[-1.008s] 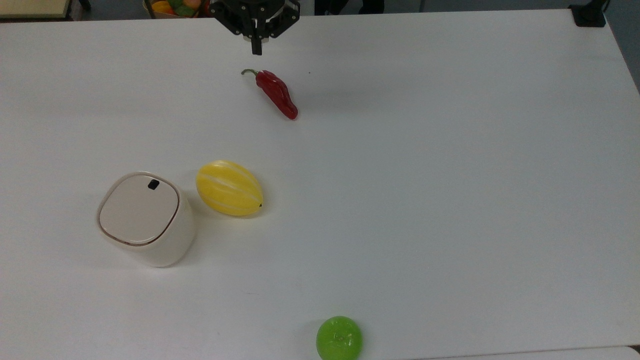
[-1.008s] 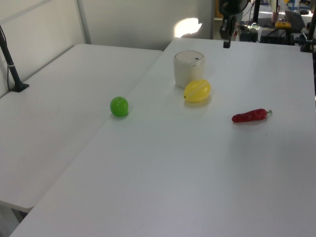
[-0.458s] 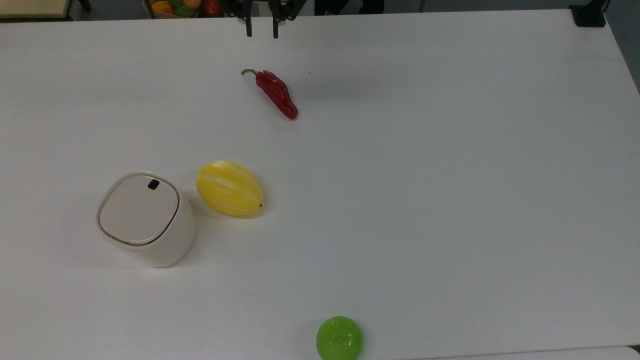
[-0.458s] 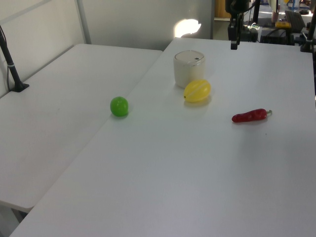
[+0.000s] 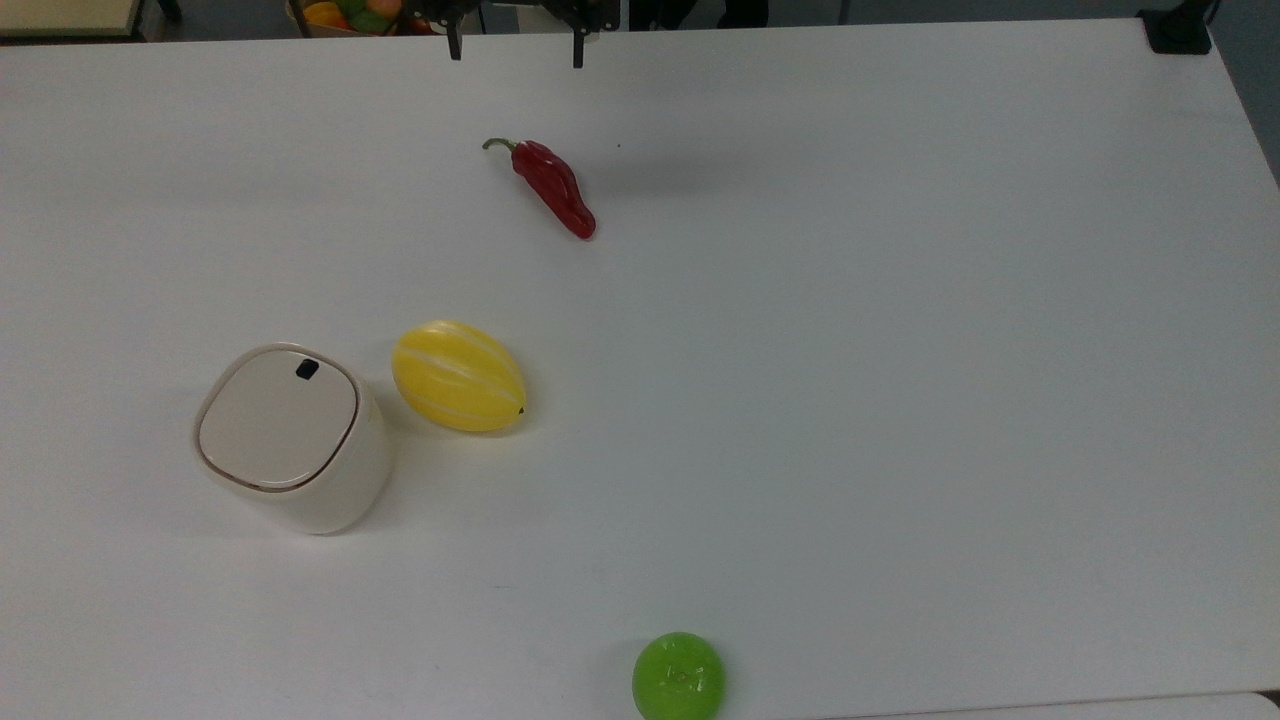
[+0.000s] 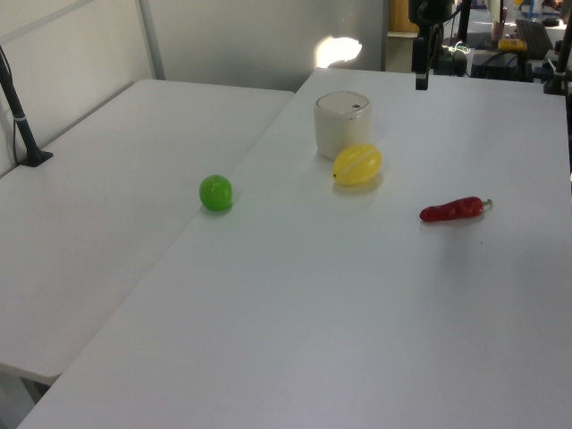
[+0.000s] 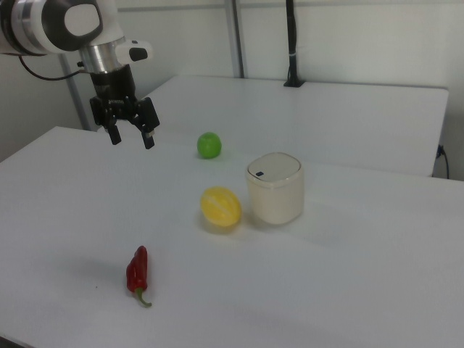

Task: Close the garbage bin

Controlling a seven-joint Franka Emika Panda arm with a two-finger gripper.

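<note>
The garbage bin (image 5: 290, 440) (image 6: 342, 123) (image 7: 275, 187) is cream-white with a rounded-square body, and its flat lid with a small black mark lies down flush on the rim. It stands at the top view's left, beside a yellow melon (image 5: 458, 376) (image 7: 220, 206). My gripper (image 5: 515, 48) (image 7: 130, 137) hangs open and empty high over the table's far edge in the top view, well away from the bin. Its two black fingers are spread wide. In the left view the gripper (image 6: 420, 79) hangs high up and to the right of the bin.
A red chili pepper (image 5: 553, 186) (image 6: 453, 210) (image 7: 136, 272) lies below the gripper in the top view. A green round fruit (image 5: 678, 676) (image 6: 215, 193) (image 7: 209, 145) sits near the table's front edge. A crate of toy fruit (image 5: 350, 14) stands past the far edge. A second white table (image 6: 107, 179) adjoins.
The gripper went from shut to wide open while rising toward the top view's upper edge. The bin, melon, pepper and green fruit have not moved.
</note>
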